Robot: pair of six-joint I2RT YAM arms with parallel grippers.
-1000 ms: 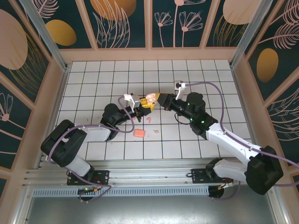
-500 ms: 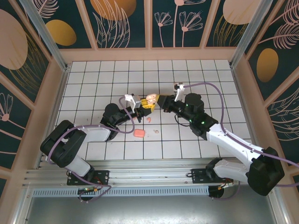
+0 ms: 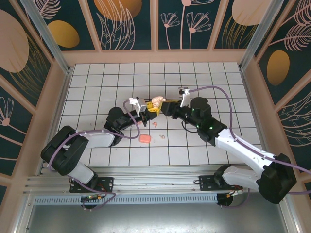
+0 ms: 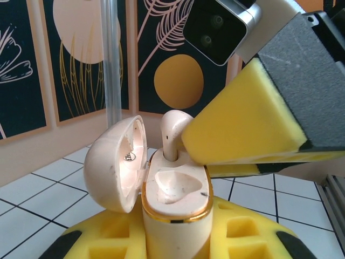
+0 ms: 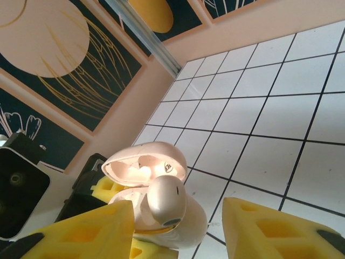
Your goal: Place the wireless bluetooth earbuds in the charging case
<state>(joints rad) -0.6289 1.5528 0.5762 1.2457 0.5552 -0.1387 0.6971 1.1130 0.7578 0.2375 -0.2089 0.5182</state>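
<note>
Spanning the cell floor, white tiled table [image 3: 97, 87], patterned walls around it. Left arm [image 3: 92, 138] and right arm [image 3: 243, 148] both reach inward and meet nose to nose above mid-table. Left gripper [image 3: 151, 109]: yellow fingers clamped on the lower body of the beige charging case [image 4: 175, 226], holding it upright and off the tiles. Right gripper [image 3: 166, 107]: jaws apart, one finger on either side of the case top; one yellow pad lies against or just beside the seated bud, contact hard to judge from these angles. Salmon case [image 3: 144, 139] lies closed on the table near the arms, apart from both grippers. Case lid [image 4: 116, 164] hinged open to the side. Whitish earbud [image 4: 173, 129] stands stem-down in the far socket of the beige case; near socket [image 4: 175, 186] bare. Pink earbud [image 3: 154, 124] on the tiles below the grippers; whitish earbud [image 3: 162, 136] just beside the salmon case.
</note>
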